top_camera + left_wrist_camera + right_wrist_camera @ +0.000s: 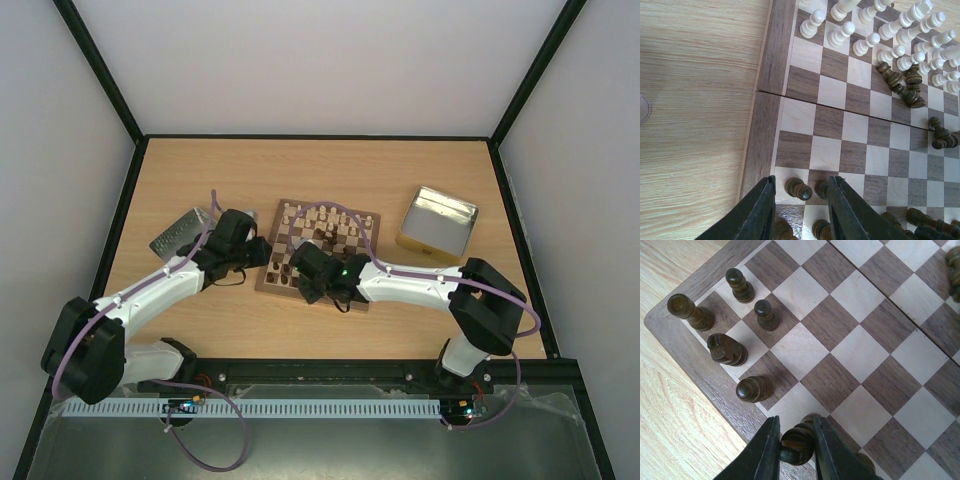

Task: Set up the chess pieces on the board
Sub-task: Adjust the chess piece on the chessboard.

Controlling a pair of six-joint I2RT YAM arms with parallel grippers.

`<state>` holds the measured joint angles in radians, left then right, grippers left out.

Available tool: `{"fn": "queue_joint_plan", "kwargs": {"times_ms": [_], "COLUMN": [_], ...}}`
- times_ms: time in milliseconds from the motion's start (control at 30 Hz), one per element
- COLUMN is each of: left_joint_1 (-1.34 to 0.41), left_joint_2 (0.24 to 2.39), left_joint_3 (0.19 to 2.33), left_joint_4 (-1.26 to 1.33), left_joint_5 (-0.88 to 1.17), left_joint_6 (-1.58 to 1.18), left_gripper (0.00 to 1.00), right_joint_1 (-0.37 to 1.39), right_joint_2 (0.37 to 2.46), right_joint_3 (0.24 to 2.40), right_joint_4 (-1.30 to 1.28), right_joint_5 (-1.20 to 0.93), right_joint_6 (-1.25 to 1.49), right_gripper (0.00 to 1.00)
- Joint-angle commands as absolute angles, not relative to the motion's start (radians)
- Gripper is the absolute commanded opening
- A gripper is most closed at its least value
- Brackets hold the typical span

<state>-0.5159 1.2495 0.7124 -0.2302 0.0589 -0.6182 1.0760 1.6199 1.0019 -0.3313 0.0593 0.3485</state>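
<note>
One dark piece (796,446) pinched in right hand (795,424); left hand (804,181) spread over board (855,131) corner.

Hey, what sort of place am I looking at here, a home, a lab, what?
Most likely a robotics lab test cell, not a home. The wooden table is boxed in by plain white panels, the left arm and right arm are bolted at its near edge, and a chessboard is staged on it.

left gripper (262,254) and right gripper (297,272) hang over the board (322,205), near side.
</note>
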Motion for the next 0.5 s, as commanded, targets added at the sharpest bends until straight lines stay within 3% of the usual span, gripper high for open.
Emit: {"fn": "queue_joint_plan", "kwargs": {"times_ms": [0,167,467], "left_joint_1": [-0.509,-0.509,-0.509], "left_joint_2": [1.232,1.229,1.221], "left_joint_3": [0.707,0.707,0.703], "left_joint_4": [-0.235,-0.237,-0.242], "left_joint_5": [0.048,0.046,0.045], "left_joint_6": [-0.625,-0.626,-0.626], "left_gripper": [0.32,0.32,0.32], "right_joint_1": [1.085,1.085,1.085], "right_joint_2": [1.622,1.617,1.610], "right_joint_3": [1.015,1.003,0.964], "right_joint_4": [-0.324,-0.291,-0.222], "right_joint_5": [0.079,0.086,0.068], "right_joint_6": [0.367,0.386,0.433], "right_gripper": [0.14,0.09,0.10]}}
